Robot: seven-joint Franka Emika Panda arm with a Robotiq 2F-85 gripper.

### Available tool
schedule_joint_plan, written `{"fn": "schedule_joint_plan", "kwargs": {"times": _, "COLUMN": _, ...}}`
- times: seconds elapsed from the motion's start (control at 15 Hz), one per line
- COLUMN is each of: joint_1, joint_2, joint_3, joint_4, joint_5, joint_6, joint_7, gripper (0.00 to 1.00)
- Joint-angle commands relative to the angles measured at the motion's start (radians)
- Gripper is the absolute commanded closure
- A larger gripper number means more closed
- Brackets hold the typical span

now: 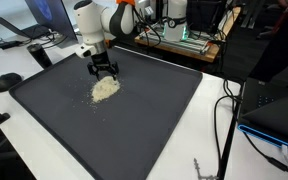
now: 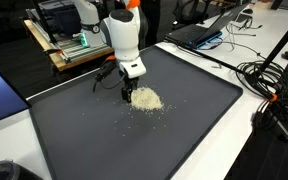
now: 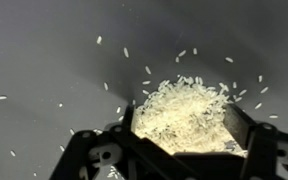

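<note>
A small heap of pale rice grains (image 1: 105,88) (image 2: 146,99) (image 3: 189,108) lies on a dark grey mat (image 1: 144,120) (image 2: 174,135). My gripper (image 1: 104,72) (image 2: 130,93) (image 3: 182,125) points down at the edge of the heap, its tips low on the mat. In the wrist view the two dark fingers (image 3: 128,122) stand wide apart on either side of the heap, with rice between them. The jaws are open and grip nothing solid. Loose grains lie scattered around the heap.
The mat (image 3: 44,50) covers most of a white table (image 1: 219,120). Cables (image 2: 269,85) and a laptop (image 2: 199,35) lie beyond one edge, a monitor (image 1: 29,15) and mouse (image 1: 8,81) beyond another. A wooden cart with electronics (image 2: 69,45) stands behind the arm.
</note>
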Motion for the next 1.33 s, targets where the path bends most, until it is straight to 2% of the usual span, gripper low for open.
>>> {"fn": "schedule_joint_plan", "kwargs": {"times": 0.0, "joint_1": -0.017, "joint_2": 0.017, "joint_3": 0.01, "joint_4": 0.034, "joint_5": -0.016, "joint_6": -0.031, "joint_7": -0.043, "gripper": 0.43}}
{"fn": "schedule_joint_plan", "kwargs": {"times": 0.53, "joint_1": -0.014, "joint_2": 0.012, "joint_3": 0.015, "joint_4": 0.045, "joint_5": -0.01, "joint_6": -0.065, "joint_7": -0.105, "gripper": 0.98}}
{"fn": "schedule_joint_plan", "kwargs": {"times": 1.27, "joint_1": -0.005, "joint_2": 0.0, "joint_3": 0.006, "joint_4": 0.027, "joint_5": -0.006, "joint_6": -0.071, "joint_7": -0.134, "gripper": 0.99}}
